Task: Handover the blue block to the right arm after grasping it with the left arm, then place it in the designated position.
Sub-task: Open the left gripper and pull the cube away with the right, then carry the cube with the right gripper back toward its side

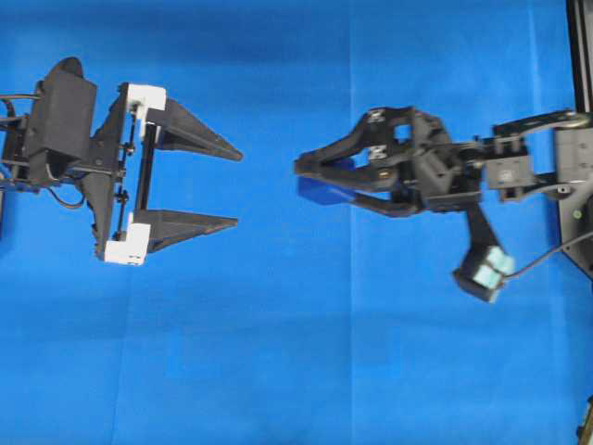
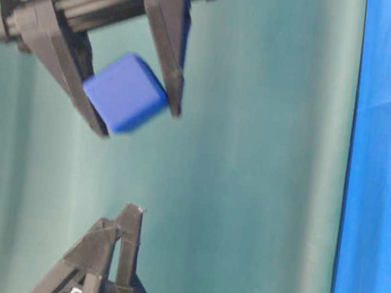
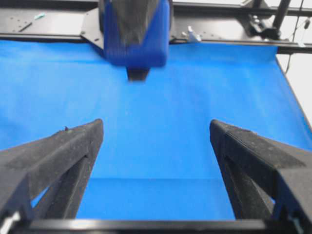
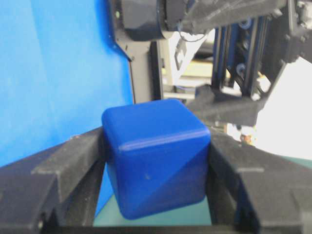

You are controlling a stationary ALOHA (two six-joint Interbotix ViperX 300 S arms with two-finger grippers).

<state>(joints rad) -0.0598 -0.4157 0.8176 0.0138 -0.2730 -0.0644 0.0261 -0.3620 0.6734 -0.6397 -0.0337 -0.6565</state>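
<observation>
The blue block [image 1: 320, 192] hangs above the cloth, pinched between the two black fingers of the right arm's gripper [image 1: 309, 179], which is shut on it. In the right wrist view the block [image 4: 156, 156] fills the gap of that gripper [image 4: 156, 141], both pads touching its sides. At table level the block [image 2: 125, 94] sits near the fingertips of the right gripper [image 2: 138, 122]. The left arm's gripper [image 1: 239, 187], with white brackets, stands wide open and empty to the left, apart from the block. Its wrist view shows the gripper [image 3: 156, 126] open, with the block [image 3: 114, 44] ahead.
A blue cloth [image 1: 278, 352] covers the table. A black frame [image 1: 579, 56] runs along the right edge, and a black rail [image 3: 48, 22] borders the cloth's far side. A teal backdrop [image 2: 264, 161] stands behind the grippers. The left gripper [image 2: 118, 219] points nearly level toward the right one.
</observation>
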